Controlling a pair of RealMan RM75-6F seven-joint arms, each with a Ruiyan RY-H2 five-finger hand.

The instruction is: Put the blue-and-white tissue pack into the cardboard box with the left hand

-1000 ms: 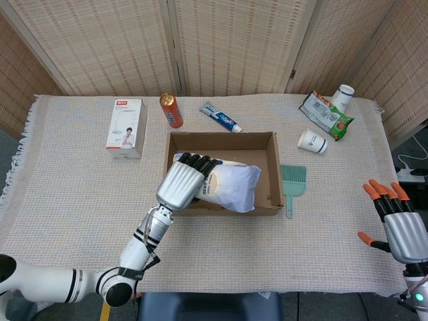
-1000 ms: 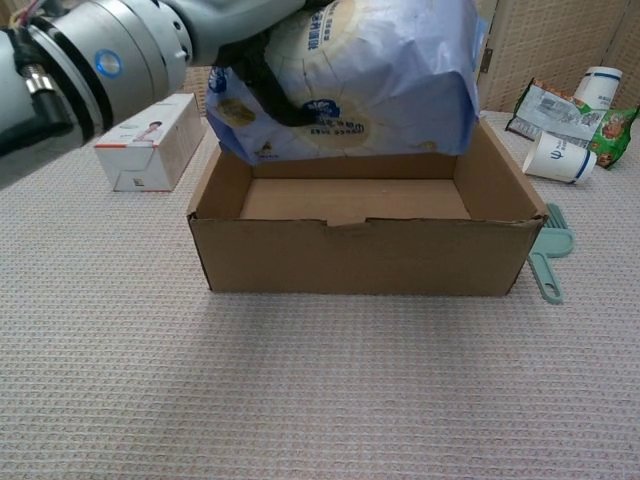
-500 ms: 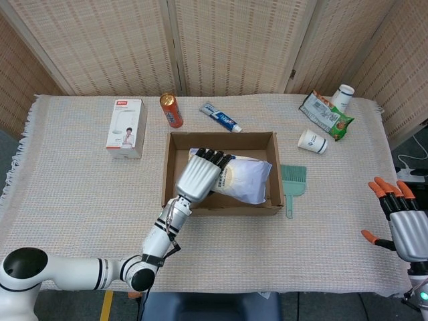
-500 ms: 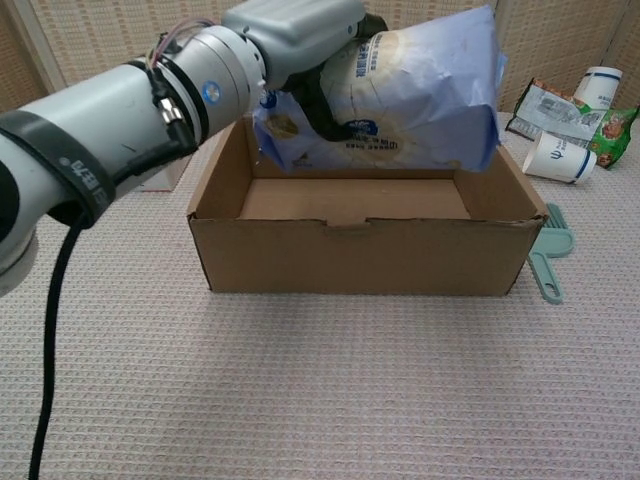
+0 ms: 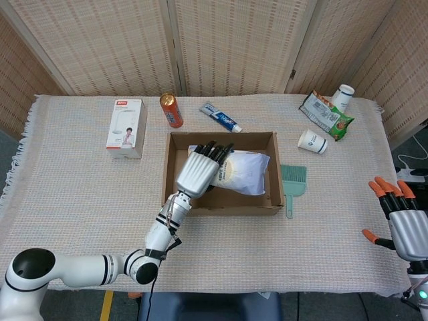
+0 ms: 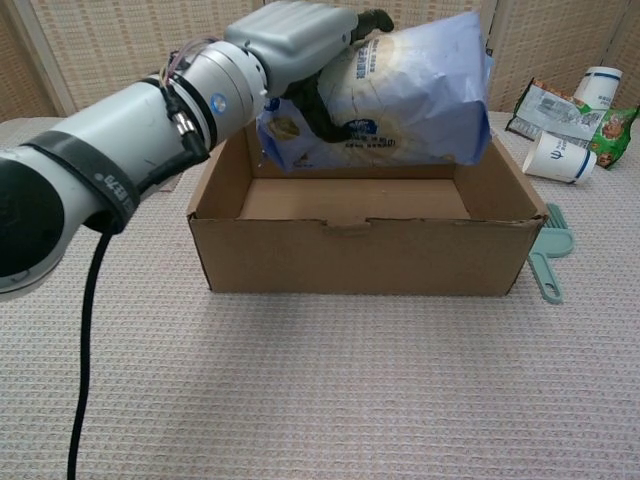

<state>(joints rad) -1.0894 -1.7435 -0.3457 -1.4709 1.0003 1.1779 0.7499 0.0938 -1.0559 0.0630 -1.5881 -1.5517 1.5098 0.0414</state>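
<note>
Left hand [image 6: 300, 40]: fingers wrapped over the tissue pack [image 6: 400, 95], clamped on its near-left end.
Pack: extended rightward from the fingers, long axis along the cardboard box [image 6: 360, 255], held above the open cavity, not yet inside.
Right hand [image 5: 404, 224]: empty, fingers spread, well apart from the box.
Writing: print on pack, unreadable.

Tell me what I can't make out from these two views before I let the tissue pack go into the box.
- Blue-and-white tissue pack: the left hand covers its left end in the head view.
- Brown cardboard box: the front of its floor is hidden by its own front wall in the chest view; the pack covers most of the floor in the head view.
- Right hand: absent from the chest view.
- Print on the pack: too small to read.
</note>
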